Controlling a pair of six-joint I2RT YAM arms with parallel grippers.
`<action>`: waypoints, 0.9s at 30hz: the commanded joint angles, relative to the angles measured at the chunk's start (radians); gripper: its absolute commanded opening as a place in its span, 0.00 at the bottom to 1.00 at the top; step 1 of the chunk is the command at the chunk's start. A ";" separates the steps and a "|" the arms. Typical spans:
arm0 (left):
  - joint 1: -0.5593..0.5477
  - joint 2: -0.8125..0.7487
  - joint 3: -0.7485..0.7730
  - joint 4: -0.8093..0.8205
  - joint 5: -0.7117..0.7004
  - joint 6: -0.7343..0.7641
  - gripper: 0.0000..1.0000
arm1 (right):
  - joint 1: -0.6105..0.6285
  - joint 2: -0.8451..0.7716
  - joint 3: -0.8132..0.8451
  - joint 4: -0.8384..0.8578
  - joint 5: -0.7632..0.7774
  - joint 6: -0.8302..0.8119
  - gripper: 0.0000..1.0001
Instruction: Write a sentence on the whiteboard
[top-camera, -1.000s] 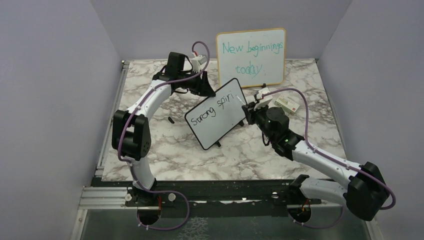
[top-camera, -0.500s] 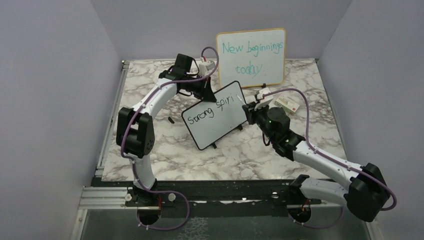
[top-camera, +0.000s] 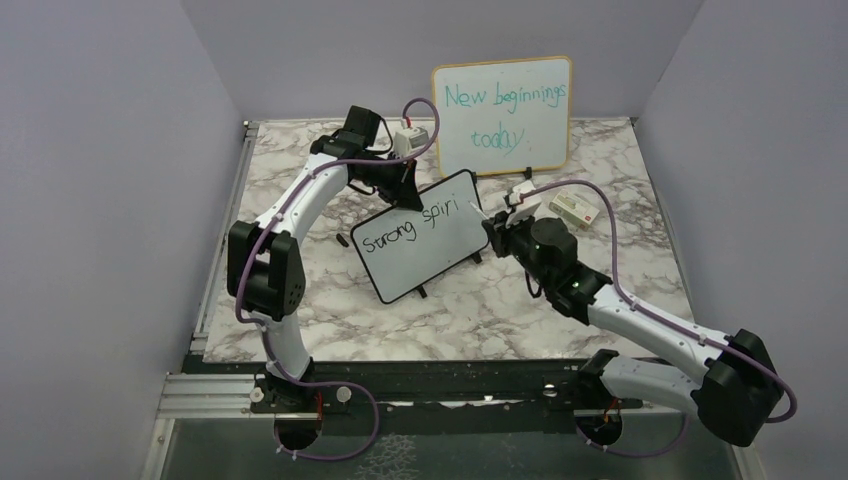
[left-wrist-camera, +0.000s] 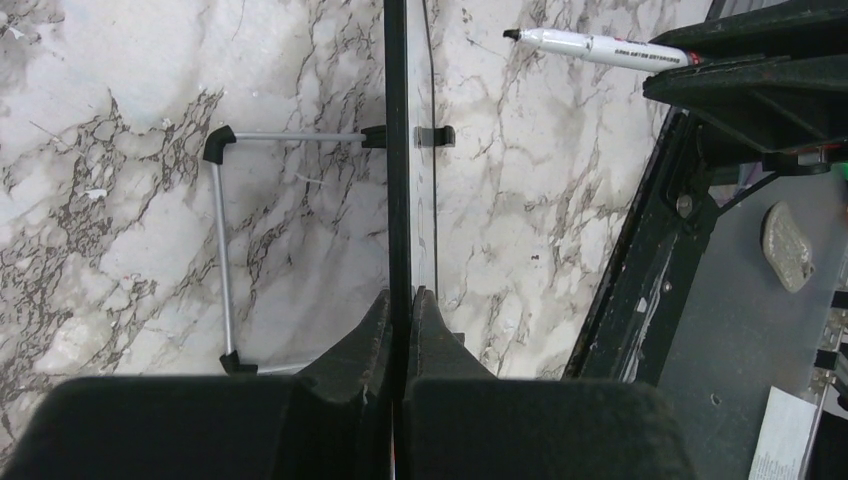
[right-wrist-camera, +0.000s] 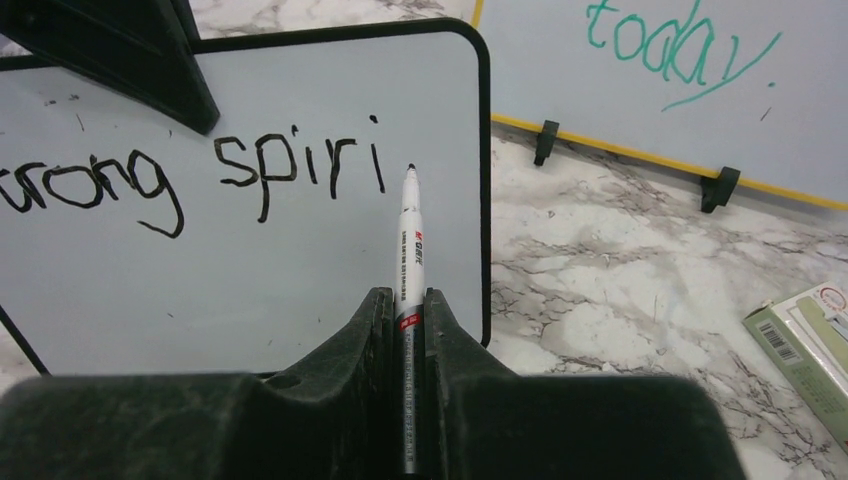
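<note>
On the marbled counter (top-camera: 330, 320), top view: small glossy black-framed whiteboard (top-camera: 425, 248) stands tilted, reading "Strong spiri". Left wrist: left gripper (left-wrist-camera: 402, 295) clamped on its thin edge; a slip would skew lettering. Right wrist: right gripper (right-wrist-camera: 408, 295) clamped on slim white marker (right-wrist-camera: 410, 230); scant room before the rounded corner.
</note>
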 joint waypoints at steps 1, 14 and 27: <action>0.002 -0.038 -0.020 -0.057 -0.055 0.099 0.00 | 0.036 0.027 0.039 -0.068 0.020 -0.005 0.01; -0.004 -0.026 -0.051 -0.030 -0.063 0.079 0.00 | 0.051 0.070 0.083 -0.026 0.065 -0.035 0.00; -0.006 -0.023 -0.056 -0.021 -0.066 0.071 0.00 | 0.051 0.111 0.104 -0.008 0.052 -0.035 0.01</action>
